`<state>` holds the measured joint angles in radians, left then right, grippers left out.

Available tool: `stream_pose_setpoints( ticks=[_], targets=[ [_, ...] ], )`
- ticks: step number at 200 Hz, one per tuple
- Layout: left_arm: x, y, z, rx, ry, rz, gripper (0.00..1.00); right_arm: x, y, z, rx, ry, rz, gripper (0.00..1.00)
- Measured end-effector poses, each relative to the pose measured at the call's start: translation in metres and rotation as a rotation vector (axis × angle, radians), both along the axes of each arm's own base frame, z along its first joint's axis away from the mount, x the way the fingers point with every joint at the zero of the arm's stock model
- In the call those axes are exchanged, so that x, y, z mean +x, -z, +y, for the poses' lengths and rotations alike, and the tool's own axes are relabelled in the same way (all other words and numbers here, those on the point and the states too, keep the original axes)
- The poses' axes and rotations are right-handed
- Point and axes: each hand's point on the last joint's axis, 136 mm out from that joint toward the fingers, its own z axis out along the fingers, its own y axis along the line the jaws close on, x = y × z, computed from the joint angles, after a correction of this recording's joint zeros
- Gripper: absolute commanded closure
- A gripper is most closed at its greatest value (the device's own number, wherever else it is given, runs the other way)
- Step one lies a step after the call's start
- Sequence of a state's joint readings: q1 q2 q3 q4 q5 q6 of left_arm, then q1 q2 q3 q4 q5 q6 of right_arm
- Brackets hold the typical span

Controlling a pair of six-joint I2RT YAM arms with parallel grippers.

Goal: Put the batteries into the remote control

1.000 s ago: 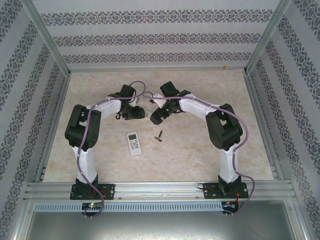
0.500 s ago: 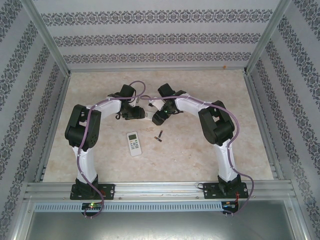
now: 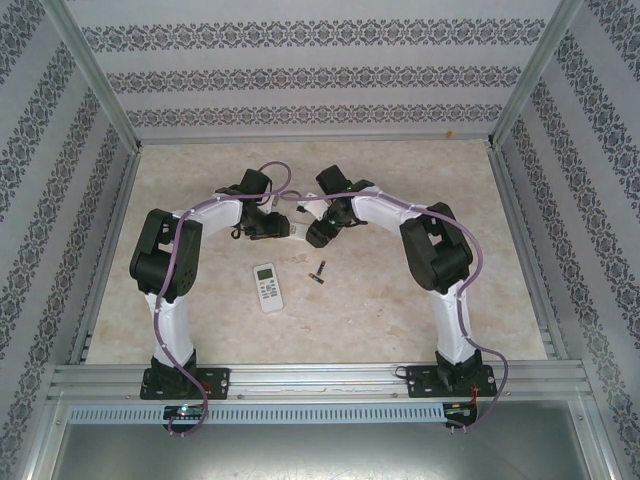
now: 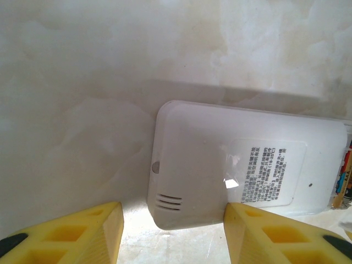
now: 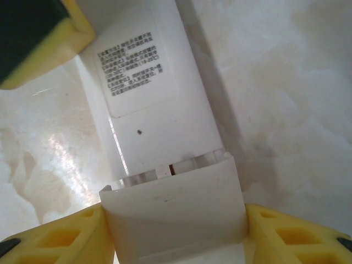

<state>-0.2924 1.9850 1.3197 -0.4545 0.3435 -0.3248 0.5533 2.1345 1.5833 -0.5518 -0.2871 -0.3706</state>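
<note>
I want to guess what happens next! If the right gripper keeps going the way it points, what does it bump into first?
Probably nothing new: the right gripper already has its fingers on the battery cover of the white remote. Beyond it waits the left gripper.

Marble-patterned beige table (image 3: 400, 300) under me, framed by aluminium rails and patterned walls. Lying directly on it, near centre: a small white remote (image 3: 268, 287), face up, long axis running near to far. Just right of it, apart, the batteries (image 3: 320, 270), dark slim cylinders lying close together on the tabletop. From my wrist cameras the same pale veined surface (image 4: 82, 110) shows glossy.
</note>
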Motion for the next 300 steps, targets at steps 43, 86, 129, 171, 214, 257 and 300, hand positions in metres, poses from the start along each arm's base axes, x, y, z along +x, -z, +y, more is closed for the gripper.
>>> stream_pose_setpoints(
  ticks=[43,86,129,171,214,257,300],
  targets=[
    [0.000,0.000,0.000,0.000,0.000,0.000,0.48,-0.006,-0.007,0.008,-0.019,-0.028,-0.035,0.44],
    [0.000,0.000,0.000,0.000,0.000,0.000,0.48,-0.003,-0.004,0.004,-0.070,-0.019,-0.067,0.43],
    [0.000,0.000,0.000,0.000,0.000,0.000,0.49,0.001,-0.002,-0.001,-0.105,-0.005,-0.088,0.42],
    [0.000,0.000,0.000,0.000,0.000,0.000,0.48,0.001,0.004,-0.003,-0.121,-0.002,-0.083,0.42],
    [0.000,0.000,0.000,0.000,0.000,0.000,0.49,0.002,0.010,0.000,-0.136,-0.001,-0.078,0.42],
    [0.000,0.000,0.000,0.000,0.000,0.000,0.48,0.001,0.010,0.000,-0.139,0.011,-0.068,0.41],
    [0.000,0.000,0.000,0.000,0.000,0.000,0.48,0.001,0.011,0.000,-0.145,0.026,-0.066,0.34]
  ],
)
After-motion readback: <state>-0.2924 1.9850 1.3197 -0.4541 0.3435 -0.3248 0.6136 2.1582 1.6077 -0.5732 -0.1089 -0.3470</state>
